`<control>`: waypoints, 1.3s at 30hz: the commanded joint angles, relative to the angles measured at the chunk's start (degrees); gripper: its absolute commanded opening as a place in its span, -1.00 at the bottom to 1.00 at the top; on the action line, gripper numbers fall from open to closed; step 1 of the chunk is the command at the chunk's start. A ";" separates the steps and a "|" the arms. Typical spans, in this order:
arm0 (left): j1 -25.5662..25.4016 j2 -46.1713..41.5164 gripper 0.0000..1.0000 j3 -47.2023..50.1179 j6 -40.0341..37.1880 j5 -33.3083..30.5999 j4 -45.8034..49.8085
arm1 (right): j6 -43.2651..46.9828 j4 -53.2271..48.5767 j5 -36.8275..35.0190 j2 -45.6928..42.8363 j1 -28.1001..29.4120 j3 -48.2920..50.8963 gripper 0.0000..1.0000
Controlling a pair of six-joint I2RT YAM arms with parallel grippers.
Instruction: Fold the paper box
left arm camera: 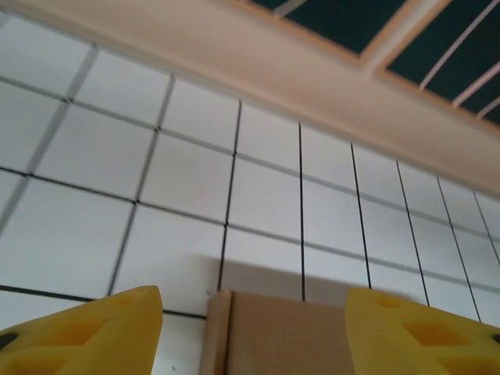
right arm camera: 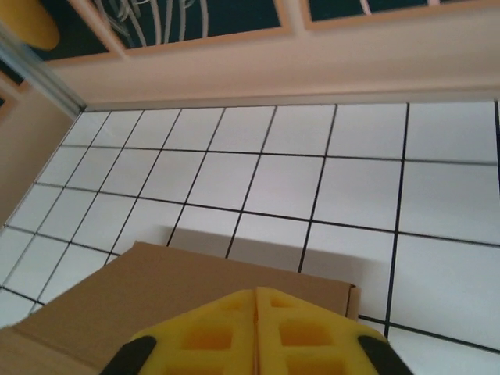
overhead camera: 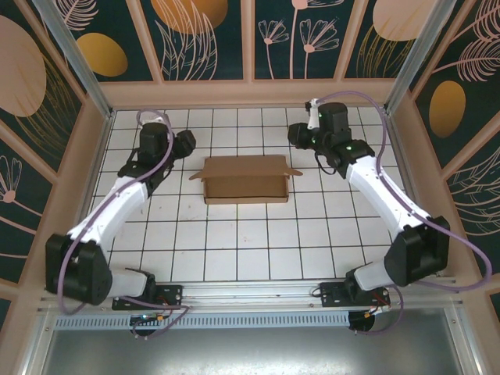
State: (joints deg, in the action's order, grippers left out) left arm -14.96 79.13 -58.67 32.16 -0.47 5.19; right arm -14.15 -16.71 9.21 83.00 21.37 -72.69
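The paper box (overhead camera: 244,180) lay in the middle of the white tiled table (overhead camera: 234,242), its long side running left to right. It looked like a shallow box with its lid partly closed over the far half, and a small ear of cardboard stuck out at each far corner. From above I could tell that those ears were loose.

Your left gripper (overhead camera: 187,142) hung just off the box's far left corner. Its wrist camera showed the yellow fingers (left arm camera: 94,332) spread wide, with the box's end wall (left arm camera: 281,336) low between them and not touching either one. Your right gripper (overhead camera: 295,134) sat near the far right corner. Its pads (right arm camera: 211,336) were slightly apart with nothing between them, just above the brown panel (right arm camera: 180,297).

I judged the step in hand to be seating the two end flaps. To do that well, you needed to work both ends evenly:

- **Left end:** Bring the spread left fingers down so they straddle only the end wall, then pinch along the crease, not across it.
- **Right end:** Close the right tips, use them as a blunt pusher and press the ear inward at its fold line.
- **Bracing:** The box was light and unanchored on smooth tile. A push from one side alone would likely have slid or spun it, so each arm had to brace against the other.
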 commanded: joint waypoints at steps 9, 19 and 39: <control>0.39 10.69 0.37 -1.74 4.28 14.60 3.80 | -10.19 -2.19 10.87 7.72 -4.92 4.68 0.29; 0.37 11.75 -0.02 6.79 8.80 20.22 -3.46 | -10.72 1.93 11.11 10.55 -1.71 9.06 0.02; 0.38 14.21 -0.37 16.67 17.00 23.91 -14.02 | -11.56 7.32 6.34 13.41 2.42 15.19 -0.22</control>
State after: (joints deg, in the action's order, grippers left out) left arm -14.72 91.46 -43.51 46.68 21.93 -9.19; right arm -25.47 -9.78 16.51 95.22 23.35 -57.93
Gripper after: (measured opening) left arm 0.316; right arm 0.388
